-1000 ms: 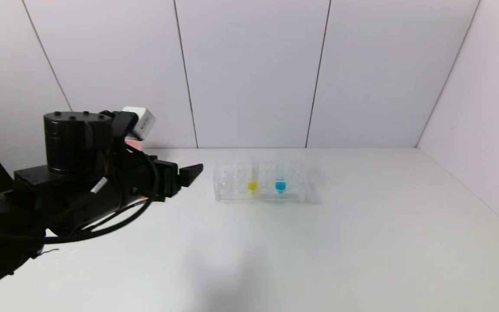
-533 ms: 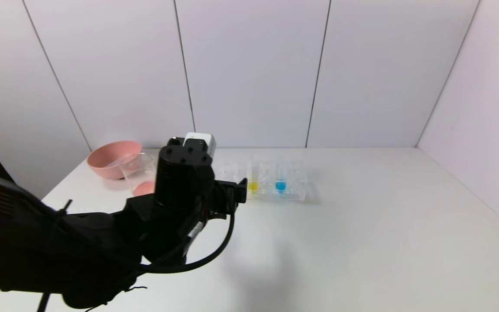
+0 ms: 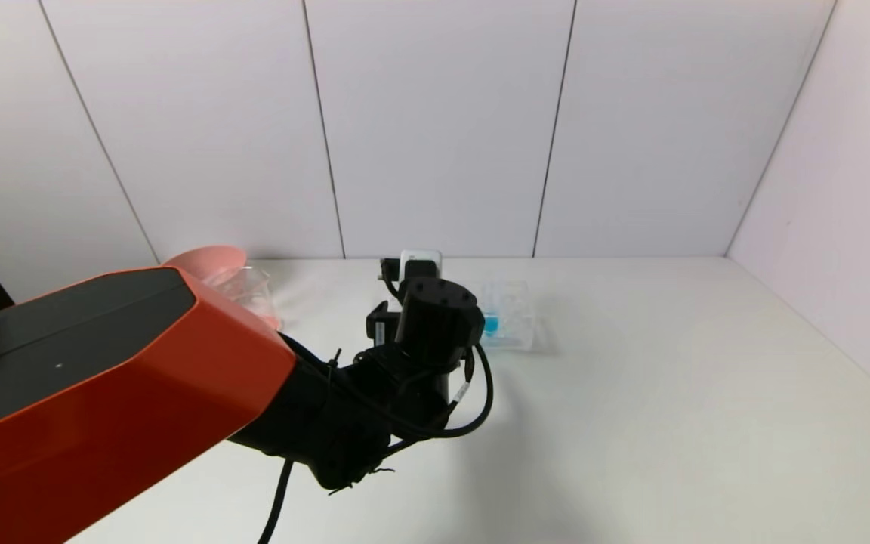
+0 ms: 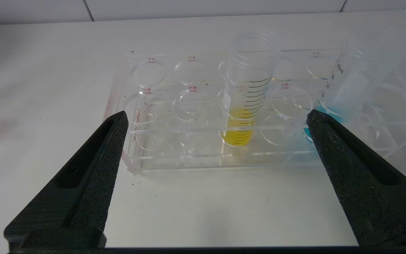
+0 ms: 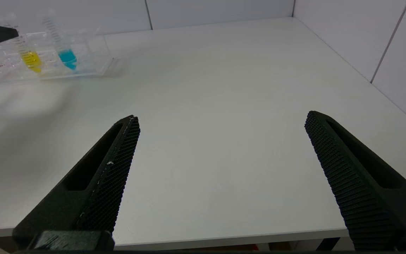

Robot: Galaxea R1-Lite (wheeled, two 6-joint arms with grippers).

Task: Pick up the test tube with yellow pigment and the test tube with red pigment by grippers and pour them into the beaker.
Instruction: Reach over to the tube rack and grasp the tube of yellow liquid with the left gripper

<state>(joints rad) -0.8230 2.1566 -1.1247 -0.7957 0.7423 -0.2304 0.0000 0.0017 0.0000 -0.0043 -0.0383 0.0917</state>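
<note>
The test tube with yellow pigment (image 4: 244, 106) stands upright in a clear rack (image 4: 136, 106), with a blue tube (image 4: 344, 88) beside it. My left gripper (image 4: 215, 116) is open and empty, just short of the rack's front, with the yellow tube between the lines of its fingers. In the head view my left wrist (image 3: 435, 317) hides the yellow tube. The beaker (image 3: 248, 289) stands to the left of the rack, with reddish liquid at its bottom. No tube with red pigment shows. My right gripper (image 5: 221, 118) is open and empty over the table's near edge.
A pink bowl (image 3: 205, 257) sits behind the beaker at the back left. The blue tube (image 3: 489, 323) and rack (image 3: 514, 317) stand near the back wall. The right wrist view shows the rack (image 5: 93, 65), the yellow tube (image 5: 31, 59) and the blue tube (image 5: 68, 57) far off.
My left arm has swung from the left side of the table to the rack's front. It now covers the yellow tube in the head view and has uncovered the beaker and bowl.
</note>
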